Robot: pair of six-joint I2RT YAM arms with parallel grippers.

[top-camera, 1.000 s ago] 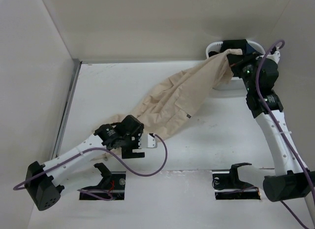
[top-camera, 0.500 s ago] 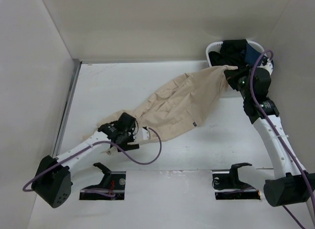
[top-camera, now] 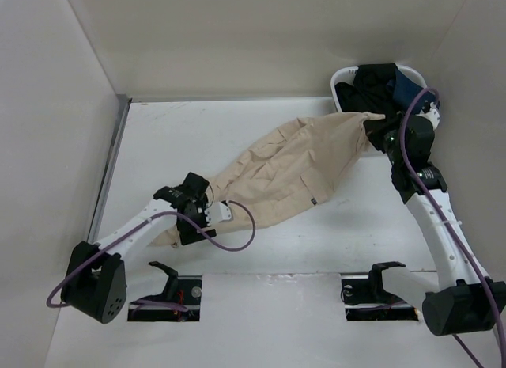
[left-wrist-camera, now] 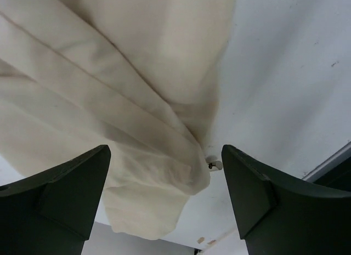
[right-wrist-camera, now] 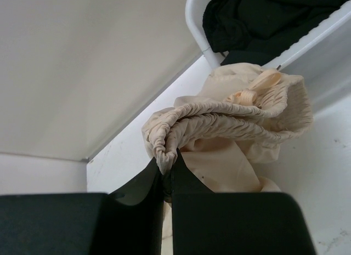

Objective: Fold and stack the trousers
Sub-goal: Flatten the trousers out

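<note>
The right gripper [right-wrist-camera: 167, 170] is closed tight on the gathered waistband [right-wrist-camera: 230, 120] of the trousers [top-camera: 292, 166], just beside the rim of the basket [top-camera: 341, 75] in the far right corner. The left gripper [left-wrist-camera: 164, 173] stands wide open over the leg hem [left-wrist-camera: 159, 211], holding nothing. The trousers lie diagonally across the table [top-camera: 182, 138], with bare surface on both sides and walls at left and back.

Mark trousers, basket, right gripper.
trousers [top-camera: 292, 166]: top view, mid-leg fabric.
basket [right-wrist-camera: 194, 22]: right wrist view, white rim.
right gripper [right-wrist-camera: 168, 175]: right wrist view, between the fingertips pinching the trousers.
</note>
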